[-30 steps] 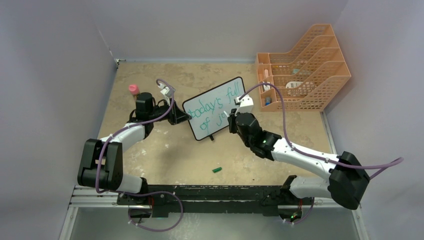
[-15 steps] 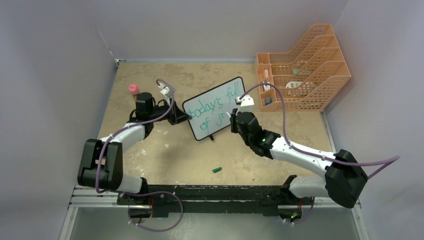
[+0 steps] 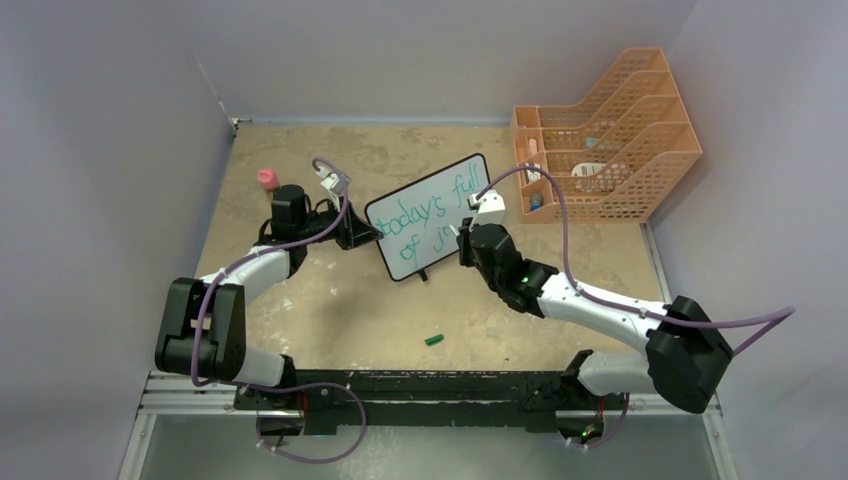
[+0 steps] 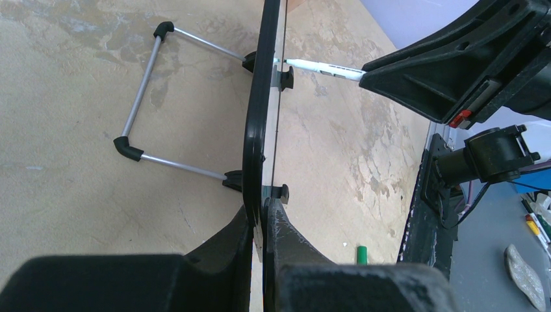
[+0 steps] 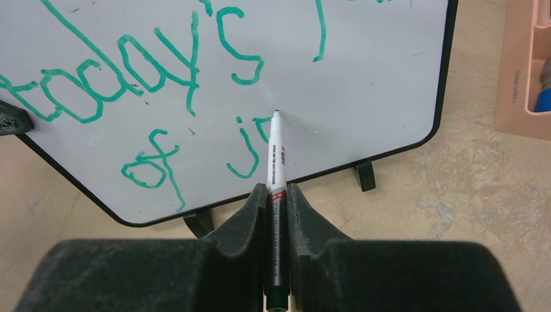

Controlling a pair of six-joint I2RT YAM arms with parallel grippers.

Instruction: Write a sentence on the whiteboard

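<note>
The whiteboard [image 3: 430,215] stands tilted on the table, with "today's full" and "of j" on it in green. My left gripper [image 3: 372,232] is shut on the board's left edge, which the left wrist view shows edge-on between the jaws [image 4: 263,208]. My right gripper [image 3: 462,240] is shut on a white marker [image 5: 276,156]. The marker's tip touches the whiteboard [image 5: 364,78] just right of the "j", beside a short green stroke. From the left wrist view the marker [image 4: 321,67] meets the board's front face.
A green marker cap [image 3: 433,340] lies on the table in front of the board. An orange mesh file rack [image 3: 610,140] stands at the back right. A pink-topped object [image 3: 267,179] sits behind my left arm. The board's wire stand [image 4: 146,97] sticks out behind it.
My right arm has shifted slightly left, and the marker tip has moved a little on the board beside the "j". The left arm and the board have stayed still.
</note>
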